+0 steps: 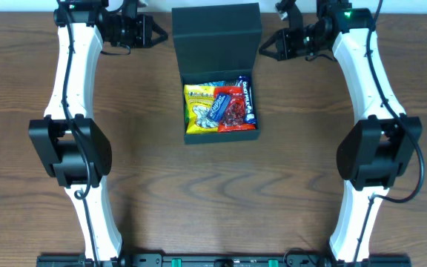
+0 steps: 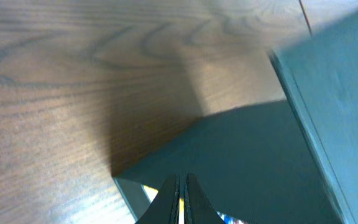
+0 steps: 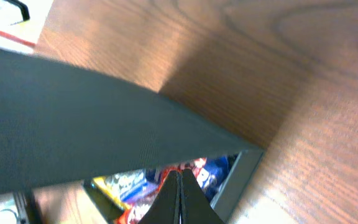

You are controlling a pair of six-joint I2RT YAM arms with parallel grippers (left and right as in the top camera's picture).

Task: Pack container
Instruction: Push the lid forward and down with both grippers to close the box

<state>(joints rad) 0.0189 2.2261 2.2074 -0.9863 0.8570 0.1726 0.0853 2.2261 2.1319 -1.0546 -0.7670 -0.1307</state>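
The dark teal-green container sits at the table's middle back. Its flap lid stands raised and leans back, away from the box. Inside lie snack packets: a yellow one, a red one and a blue one. My left gripper is shut and empty, just left of the lid. My right gripper is shut and empty, just right of the lid. The left wrist view shows the lid past the shut fingers. The right wrist view shows the lid above the packets and the shut fingers.
The wooden table surrounds the box. Both arms reach along the table's left and right sides, with their bases at the front edge. A white surface lies beyond the table's back edge.
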